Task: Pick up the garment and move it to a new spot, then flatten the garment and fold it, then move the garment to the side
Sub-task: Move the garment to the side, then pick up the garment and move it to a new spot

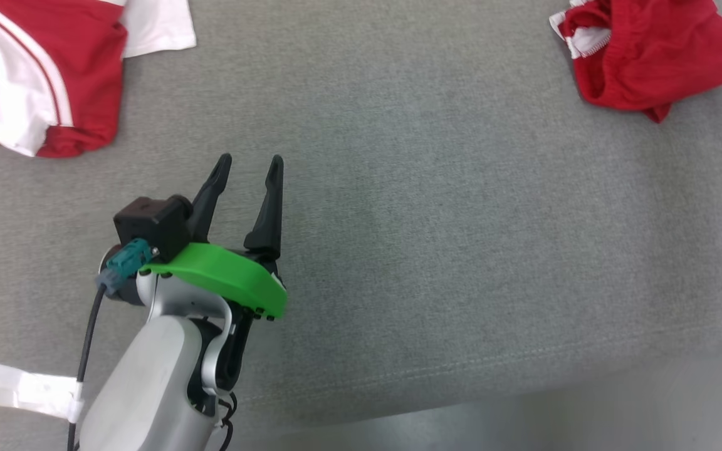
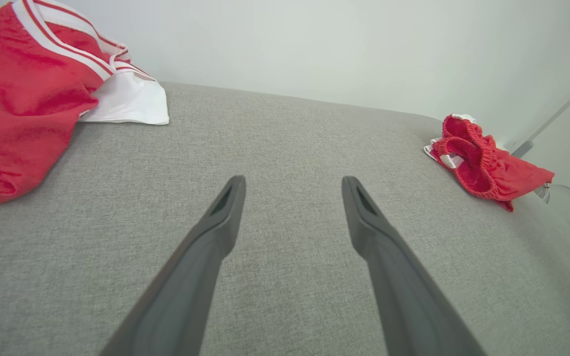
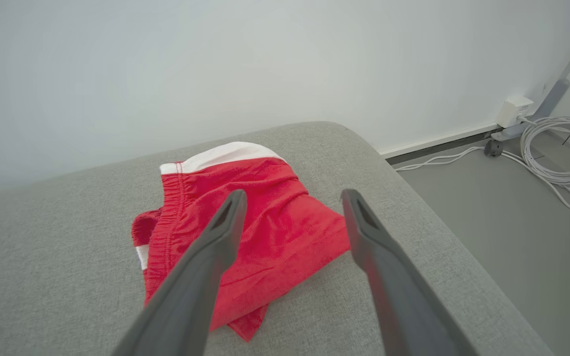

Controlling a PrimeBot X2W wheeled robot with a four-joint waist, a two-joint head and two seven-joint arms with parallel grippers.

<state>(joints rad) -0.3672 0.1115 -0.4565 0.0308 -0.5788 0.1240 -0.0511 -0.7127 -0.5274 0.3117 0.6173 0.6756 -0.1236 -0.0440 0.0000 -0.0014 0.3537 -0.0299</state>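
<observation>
Both released, nothing held: left gripper (image 1: 252, 159) over bare grey cushion (image 1: 461, 219), right gripper (image 3: 294, 194) spread wide over the crumpled red shorts (image 3: 265, 237). Jersey (image 1: 35, 81) sits well apart.

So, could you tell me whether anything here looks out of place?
The red and white garment lies crumpled at the far left; the red shorts sit folded but lumpy near the right edge.

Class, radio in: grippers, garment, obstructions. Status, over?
Left gripper open, empty, over grey cushion. Right gripper open over red shorts, lying near cushion corner. Second red-and-white garment far left, clear of both.
</observation>
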